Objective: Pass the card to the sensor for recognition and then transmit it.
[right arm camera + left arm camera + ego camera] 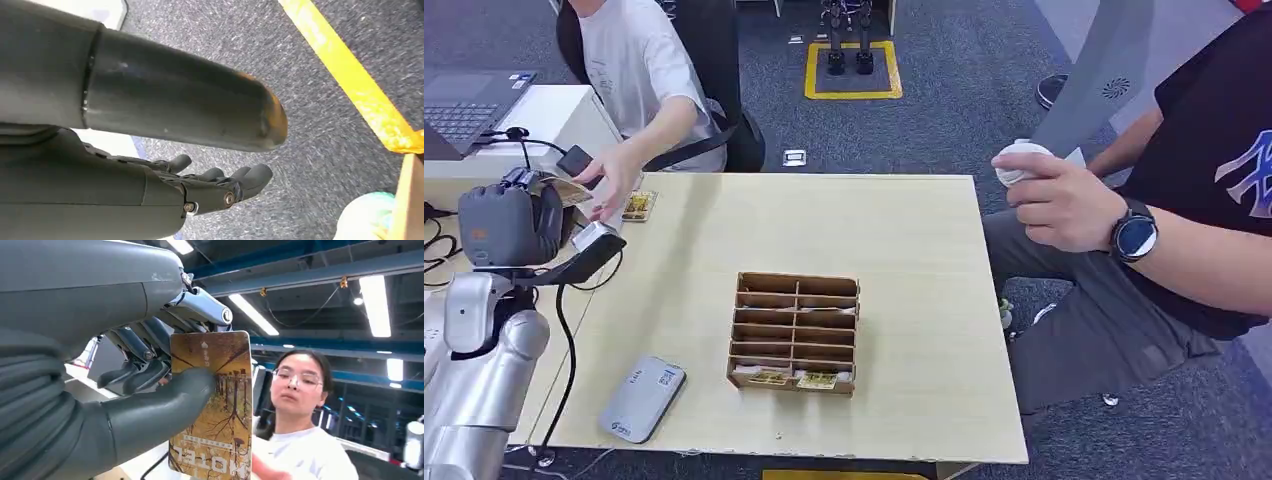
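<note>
- The left hand (150, 365) pinches the card (215, 405) between thumb and darker fingers; the thumb crosses the card's brown, tree-printed face and hides its near edge.
- In the head view the left hand (509, 222) is raised over the table's far left corner, and just a sliver of the card (572, 190) sticks out past it.
- A person's hand (612, 185) reaches to just beside the card; whether it touches the card cannot be told.
- The person in the white shirt (639, 60) is cut off at the top edge of the head view.
- The right hand (220, 187) hangs over grey carpet with fingers nearly straight and slightly apart, holding nothing; the thick thumb blocks much of that view.
- The second person (1184, 200), in a black shirt and watch, sits at the table's right side, cut off by the frame, holding a white object that is hard to make out.
- The table (904, 240) is pale wood.
- A cardboard divider box (794, 332) stands near its middle, with cards in its front slots.
- A grey reader (642, 399) lies near the front left corner.
- Another card lies at the far left.
- A laptop (469, 105) rests on a white desk beyond.
- The floor is grey carpet with yellow tape (854, 70).
</note>
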Action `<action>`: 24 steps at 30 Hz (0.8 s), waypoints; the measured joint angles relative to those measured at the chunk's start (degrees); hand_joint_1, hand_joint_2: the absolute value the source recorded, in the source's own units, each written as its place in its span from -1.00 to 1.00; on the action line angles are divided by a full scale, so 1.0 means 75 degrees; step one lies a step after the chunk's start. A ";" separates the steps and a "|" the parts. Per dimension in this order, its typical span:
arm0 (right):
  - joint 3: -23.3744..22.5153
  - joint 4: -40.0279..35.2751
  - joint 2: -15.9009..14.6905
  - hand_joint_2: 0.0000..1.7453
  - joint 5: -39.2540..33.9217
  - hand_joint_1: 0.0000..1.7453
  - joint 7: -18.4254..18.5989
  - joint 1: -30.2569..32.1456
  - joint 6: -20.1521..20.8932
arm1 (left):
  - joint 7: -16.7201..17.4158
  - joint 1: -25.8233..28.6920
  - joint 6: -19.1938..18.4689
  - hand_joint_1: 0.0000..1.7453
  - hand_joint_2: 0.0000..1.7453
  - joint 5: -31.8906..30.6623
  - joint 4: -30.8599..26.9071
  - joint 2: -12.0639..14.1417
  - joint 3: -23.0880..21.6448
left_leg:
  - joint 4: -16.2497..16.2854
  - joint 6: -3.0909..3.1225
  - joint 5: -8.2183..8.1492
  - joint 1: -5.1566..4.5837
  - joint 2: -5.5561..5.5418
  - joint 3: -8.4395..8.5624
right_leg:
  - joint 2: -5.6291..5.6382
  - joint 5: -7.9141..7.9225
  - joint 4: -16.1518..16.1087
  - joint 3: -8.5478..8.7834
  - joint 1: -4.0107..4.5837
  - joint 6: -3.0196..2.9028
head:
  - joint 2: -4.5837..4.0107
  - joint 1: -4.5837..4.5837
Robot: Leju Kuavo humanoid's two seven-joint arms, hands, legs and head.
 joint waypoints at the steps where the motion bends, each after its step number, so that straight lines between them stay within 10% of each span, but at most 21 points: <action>1: 0.0000 0.0000 0.0000 -1.00 0.0006 -1.00 -0.0003 -0.0007 0.0000 | 0.0017 -0.0028 0.0020 1.00 1.00 -0.0066 0.0112 -0.0003 0.0000 | 0.0000 0.0000 0.0000 -0.0001 0.0000 0.0000 | 0.0001 0.0000 0.0000 -0.0002 0.0000 0.0000 | -0.0003 0.0000; 16: 0.0000 -0.0009 0.0000 -1.00 0.0029 -1.00 -0.0003 -0.0028 0.0000 | 0.0026 -0.0211 0.0067 1.00 1.00 -0.0212 0.0781 -0.0154 -0.0093 | 0.0000 0.0000 0.0000 -0.0004 0.0016 -0.0002 | 0.0016 0.0004 0.0000 -0.0011 -0.0001 0.0001 | 0.0000 0.0000; 17: 0.0000 -0.0009 0.0003 -1.00 0.0032 -1.00 -0.0003 -0.0028 0.0000 | 0.0020 -0.0212 0.0052 -1.00 1.00 -0.0209 0.0783 -0.0169 -0.0114 | 0.0000 0.0000 0.0000 -0.0003 0.0019 -0.0003 | 0.0018 0.0004 0.0000 -0.0012 -0.0001 0.0001 | 0.0000 -0.0003; 21: 0.0000 -0.0012 0.0009 -1.00 0.0055 -1.00 -0.0003 -0.0033 -0.0009 | -0.0067 -0.0227 -0.0231 -1.00 1.00 0.0188 0.0783 -0.0233 -0.0224 | 0.0001 0.0000 0.0000 -0.0004 0.0017 -0.0003 | 0.0018 0.0004 -0.0001 -0.0013 -0.0001 0.0001 | 0.0000 0.0000; 22: -0.0006 -0.0015 0.0009 -1.00 0.0055 -1.00 -0.0003 -0.0034 -0.0014 | -0.0102 -0.0237 -0.0370 -1.00 -1.00 0.0416 0.0781 -0.0256 -0.0248 | 0.0001 0.0000 0.0000 -0.0004 0.0017 -0.0003 | 0.0018 0.0004 -0.0001 -0.0013 -0.0001 0.0001 | 0.0000 0.0000; 23: -0.0018 -0.0017 0.0009 -1.00 0.0052 -1.00 -0.0003 -0.0033 -0.0026 | -0.0114 -0.0248 -0.0555 -1.00 1.00 0.0637 0.0769 -0.0280 -0.0268 | 0.0000 0.0000 0.0000 -0.0005 0.0016 -0.0003 | 0.0018 0.0004 -0.0001 -0.0013 -0.0001 0.0001 | 0.0000 0.0000; 24: -0.0035 -0.0017 0.0009 -1.00 0.0047 -1.00 -0.0003 -0.0031 -0.0038 | -0.0158 -0.0248 -0.0885 -1.00 1.00 0.0937 0.0734 -0.0297 -0.0291 | 0.0000 0.0000 0.0000 -0.0004 0.0016 -0.0003 | 0.0018 0.0004 -0.0001 -0.0012 -0.0001 0.0001 | 0.0000 0.0000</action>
